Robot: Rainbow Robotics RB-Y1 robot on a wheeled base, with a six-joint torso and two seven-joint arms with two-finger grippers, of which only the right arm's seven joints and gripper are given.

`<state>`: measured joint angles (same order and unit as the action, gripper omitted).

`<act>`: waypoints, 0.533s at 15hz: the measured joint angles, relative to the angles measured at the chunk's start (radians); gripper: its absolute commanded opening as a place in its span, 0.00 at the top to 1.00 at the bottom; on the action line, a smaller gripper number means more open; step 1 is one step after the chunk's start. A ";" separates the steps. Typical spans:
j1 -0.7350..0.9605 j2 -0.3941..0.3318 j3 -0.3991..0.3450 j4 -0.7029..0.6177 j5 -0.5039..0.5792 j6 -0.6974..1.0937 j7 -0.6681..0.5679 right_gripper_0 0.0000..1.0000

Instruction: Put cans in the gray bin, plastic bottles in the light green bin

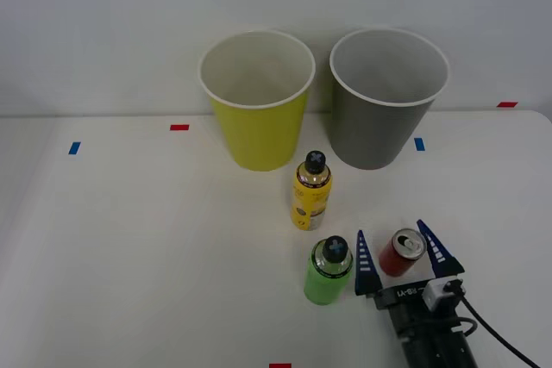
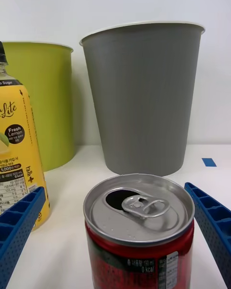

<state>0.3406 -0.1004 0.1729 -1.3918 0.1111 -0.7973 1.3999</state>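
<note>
Two blue fingers of the right gripper (image 1: 404, 258) stood spread wide, one on each side of the red can (image 1: 402, 252), with a gap showing on both sides, so nothing was clamped. The can (image 2: 139, 231) stood upright near the robot, its tab hole open; probably empty, light, thin-walled and smooth, best gripped gently around the middle. Just left stood the green bottle (image 1: 328, 271), with the yellow bottle (image 1: 311, 191) farther off. At the far side stood the gray bin (image 1: 384, 118) and, left of it, the light green bin (image 1: 259, 122).
</note>
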 measured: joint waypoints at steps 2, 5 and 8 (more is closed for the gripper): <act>0.001 -0.003 -0.002 0.000 -0.001 0.000 0.016 0.88; 0.001 -0.016 -0.003 -0.001 -0.011 0.000 0.035 0.97; 0.004 -0.021 0.001 -0.008 -0.015 0.000 0.046 0.98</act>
<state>0.3446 -0.1212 0.1740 -1.3993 0.0961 -0.7974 1.4463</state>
